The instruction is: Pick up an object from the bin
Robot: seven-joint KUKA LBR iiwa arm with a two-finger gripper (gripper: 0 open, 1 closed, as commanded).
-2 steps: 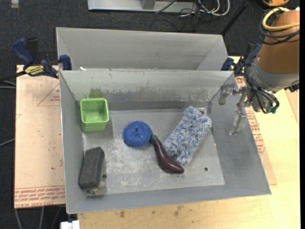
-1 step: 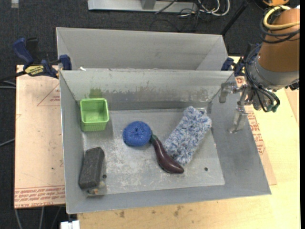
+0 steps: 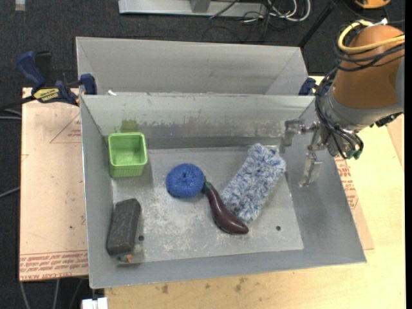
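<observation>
Lying in the grey metal bin (image 3: 193, 118): five loose things in all, one of each kind. One green square cup (image 3: 127, 153), one blue round scrubber (image 3: 185, 181), one fuzzy blue-and-white cloth (image 3: 255, 179), one dark purple aubergine (image 3: 225, 216), one dark grey oblong block (image 3: 123, 226).

On my feed, a dark speckled carpet floor (image 3: 38, 31) covers the top and the left side. At top centre a flat grey metal base plate (image 3: 161, 5) lies on it, with a grey post standing on the plate. Just to its right, a tangle of black and white cables (image 3: 286, 2) lies over the carpet. A pale wooden table (image 3: 270, 293) runs along the lower edge and up the right side. The light looks soft and even.
</observation>
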